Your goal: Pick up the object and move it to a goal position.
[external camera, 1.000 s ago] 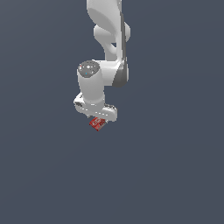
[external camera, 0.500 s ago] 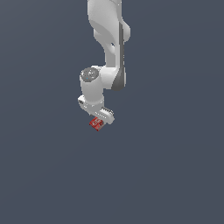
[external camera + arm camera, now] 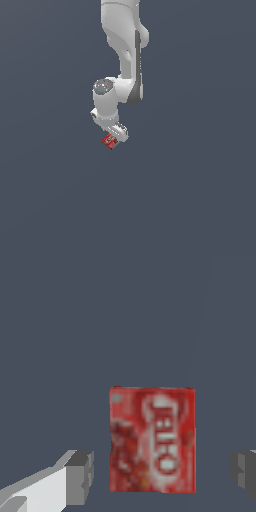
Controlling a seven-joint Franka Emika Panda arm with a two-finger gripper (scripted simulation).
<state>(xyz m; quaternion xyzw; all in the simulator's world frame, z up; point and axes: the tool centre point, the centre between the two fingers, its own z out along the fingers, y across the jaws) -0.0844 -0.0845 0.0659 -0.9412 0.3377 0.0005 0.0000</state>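
The object, a small red box (image 3: 110,141) with whitish lettering, sits just under my white gripper (image 3: 115,136) in the exterior view. In the wrist view the red box (image 3: 152,439) stands between the two grey fingertips (image 3: 80,476) of the gripper (image 3: 162,472). A narrow gap shows on one side of the box and a wider gap on the other. The fingers are apart and touch neither face. The gripper is open around the box.
A plain dark grey surface (image 3: 200,200) fills both views. The white arm (image 3: 125,45) comes down from the top of the exterior view. No other objects or markers show.
The arm's upper links have shifted and the wrist has turned slightly. The hand stays over the red box, which has not moved.
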